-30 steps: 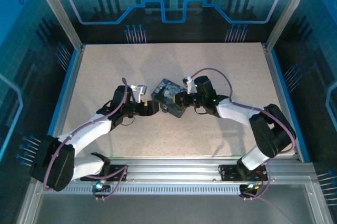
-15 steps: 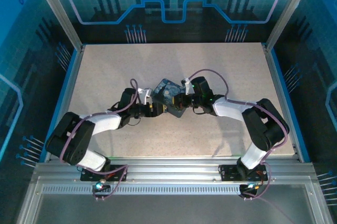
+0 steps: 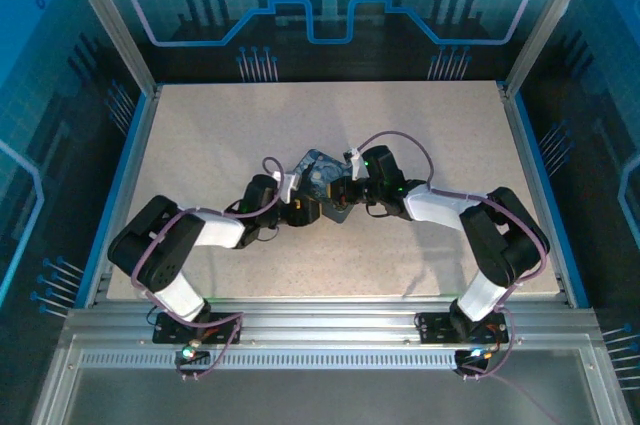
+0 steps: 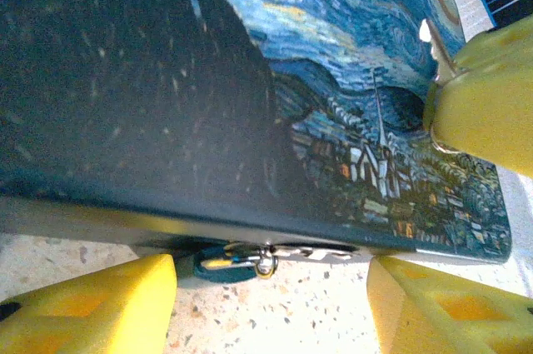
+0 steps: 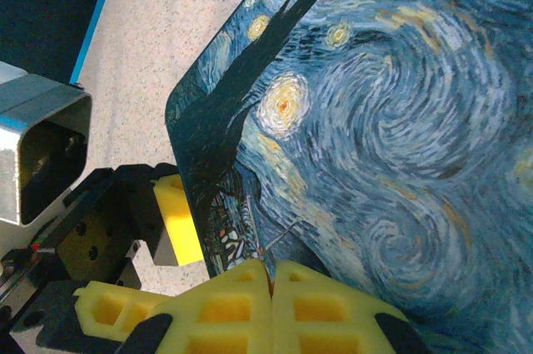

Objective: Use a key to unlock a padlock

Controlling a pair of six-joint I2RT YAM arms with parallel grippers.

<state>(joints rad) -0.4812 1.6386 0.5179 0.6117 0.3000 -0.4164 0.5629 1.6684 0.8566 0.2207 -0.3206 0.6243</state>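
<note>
Padlock (image 4: 241, 261) tucked beneath the near edge of the swirl-printed box (image 4: 333, 79), low against the speckled table (image 3: 200, 145). Left gripper (image 4: 271, 308) spread wide, one yellow finger to each side of the lock, apart from it. Right gripper (image 5: 271, 281) held closed above the box's printed face; hard to tell whether anything is pinched there.

Bright overhead light; left wrist close-up blurred, glary.

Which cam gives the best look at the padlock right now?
Left wrist: the padlock sits at the printed box's lower edge, in front of the left gripper. Top external: too small to tell. Right wrist looks at the box's printed face.
</note>
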